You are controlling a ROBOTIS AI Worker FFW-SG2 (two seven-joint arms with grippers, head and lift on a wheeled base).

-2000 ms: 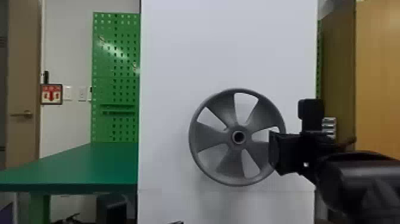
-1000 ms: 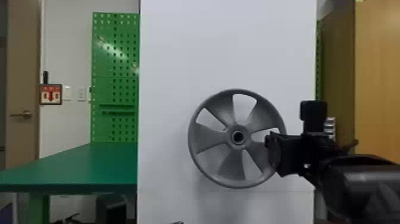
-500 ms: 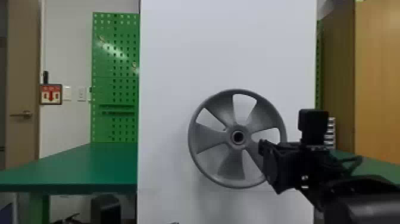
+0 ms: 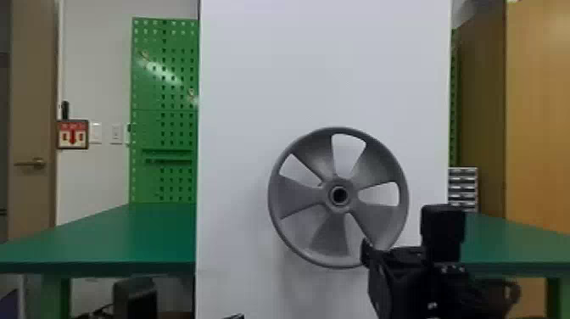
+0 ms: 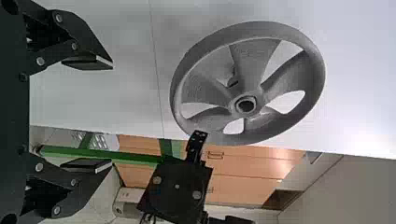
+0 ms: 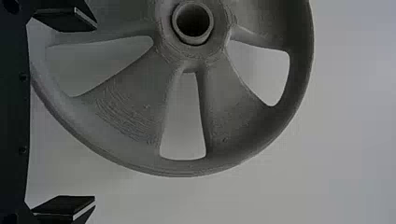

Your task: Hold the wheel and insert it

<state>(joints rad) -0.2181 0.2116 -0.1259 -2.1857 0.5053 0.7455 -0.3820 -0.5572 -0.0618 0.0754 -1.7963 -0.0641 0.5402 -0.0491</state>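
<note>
The round grey plastic wheel [image 4: 297, 194] lies beyond the black right gripper [image 6: 95, 113], hub [image 6: 194, 41] nearer one of its flat, spread fingers [image 6: 67, 19].

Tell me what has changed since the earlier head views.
The right gripper has moved down beside the gray wheel, from the right side of its rim to the lower right; its fingers now stand open. Whether it gripped the wheel earlier, I can't tell. The wheel stayed in place at the white panel.
</note>
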